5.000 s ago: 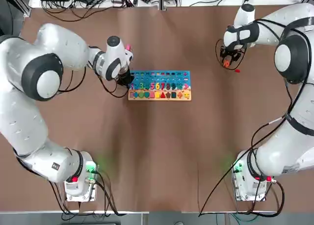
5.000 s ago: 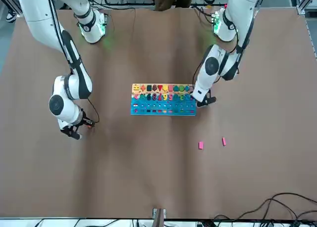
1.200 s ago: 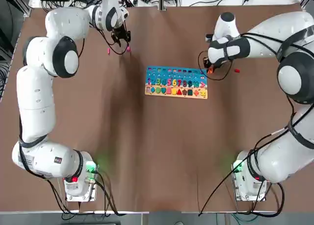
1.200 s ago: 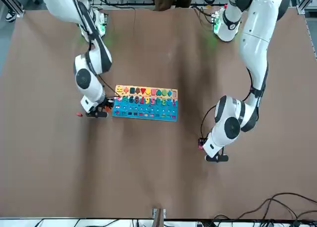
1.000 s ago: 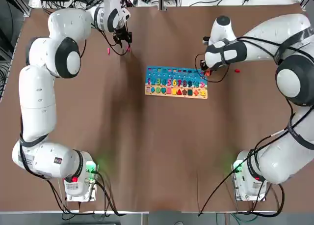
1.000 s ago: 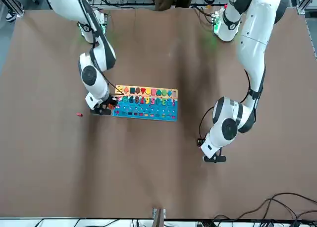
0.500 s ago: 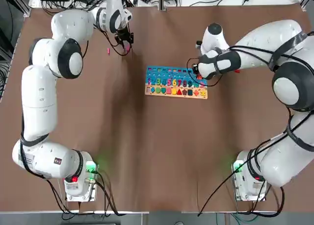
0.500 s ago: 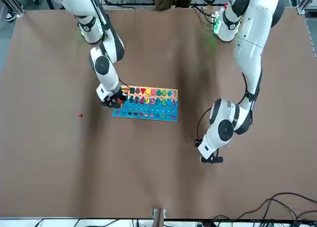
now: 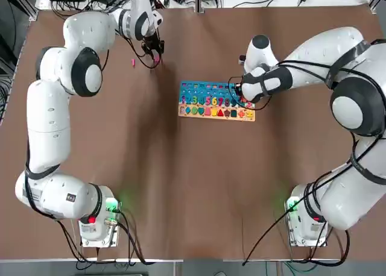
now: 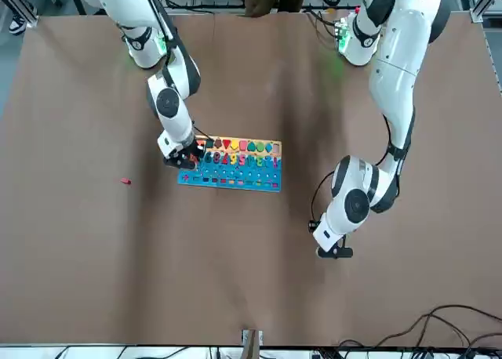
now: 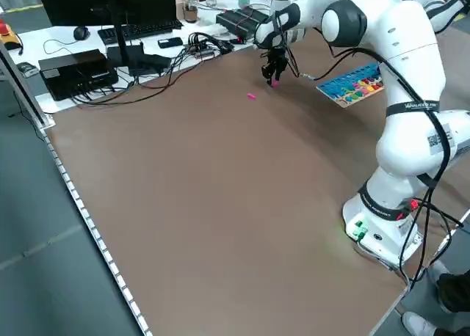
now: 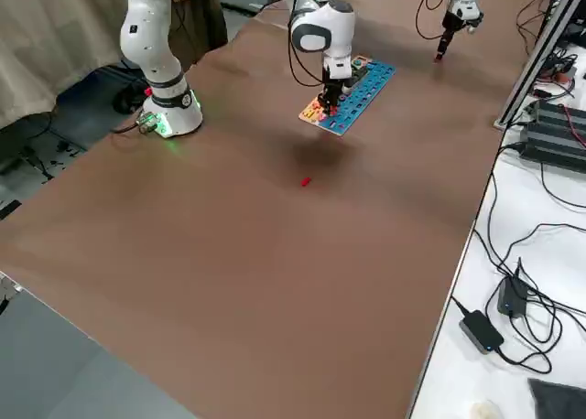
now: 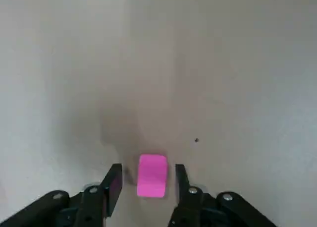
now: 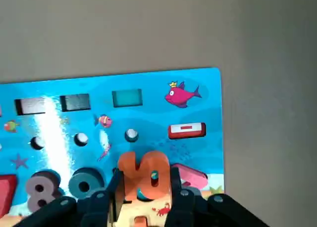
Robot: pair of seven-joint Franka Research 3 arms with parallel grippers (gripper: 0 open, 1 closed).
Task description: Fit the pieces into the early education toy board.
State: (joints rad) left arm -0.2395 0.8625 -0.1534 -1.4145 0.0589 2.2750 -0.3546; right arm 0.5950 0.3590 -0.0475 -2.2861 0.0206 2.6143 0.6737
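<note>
Top view: the early education toy board (image 9: 216, 100) lay flat near the middle of the brown table (image 9: 181, 185), blue strip away from the robot, wooden strip nearer. The right gripper (image 9: 240, 96) hung over the board's right end, and in its wrist view the fingers were closed on an orange piece (image 14: 144, 175), held just above the blue surface. The left gripper (image 9: 156, 52) was far up the table, well apart from the board; in its wrist view the fingers (image 13: 113, 183) stood apart on either side of a pink piece (image 13: 151, 175) lying flat, though whether they touched it was hard to tell. A second pink piece (image 9: 133, 62) lay near it, and a red piece (image 10: 125, 181) lay alone beyond the board's right end. The pieces looked light, rigid and thin, likely to slide or flip if nudged, so a hold across the two long flat edges, centred, seemed best. The board itself looked light enough to shift under a sideways push.
</note>
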